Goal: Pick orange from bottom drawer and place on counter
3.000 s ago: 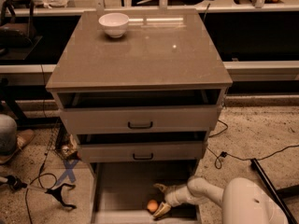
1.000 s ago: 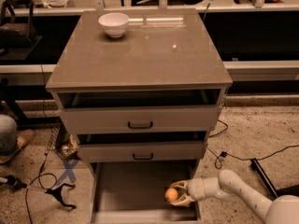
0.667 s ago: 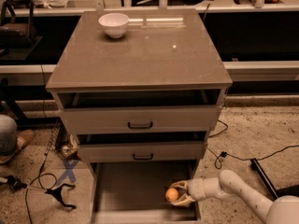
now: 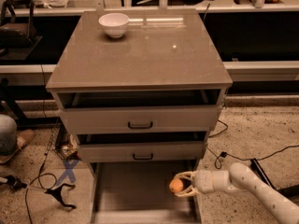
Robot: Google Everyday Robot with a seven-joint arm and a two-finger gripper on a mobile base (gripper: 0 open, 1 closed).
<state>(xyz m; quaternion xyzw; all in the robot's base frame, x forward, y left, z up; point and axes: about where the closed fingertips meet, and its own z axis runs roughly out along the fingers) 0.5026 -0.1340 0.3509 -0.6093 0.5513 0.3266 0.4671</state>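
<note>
The orange point(image 4: 176, 185) is a small round fruit held between the fingers of my gripper point(image 4: 181, 185), which is shut on it. The gripper reaches in from the lower right on a white arm point(image 4: 252, 185) and holds the orange above the right side of the bottom drawer point(image 4: 135, 190), which is pulled out with a plain grey floor. The counter point(image 4: 140, 55) is the glossy grey-brown top of the cabinet, well above the gripper.
A white bowl point(image 4: 114, 24) stands at the counter's back left. The two upper drawers point(image 4: 140, 120) with dark handles are slightly open and overhang the bottom drawer. Cables point(image 4: 46, 185) lie on the floor left, and more cables point(image 4: 233, 153) run on the right.
The gripper closed on the orange in the drawer's front right and lifted it; it is still moving up, holding the orange above the drawer floor.
</note>
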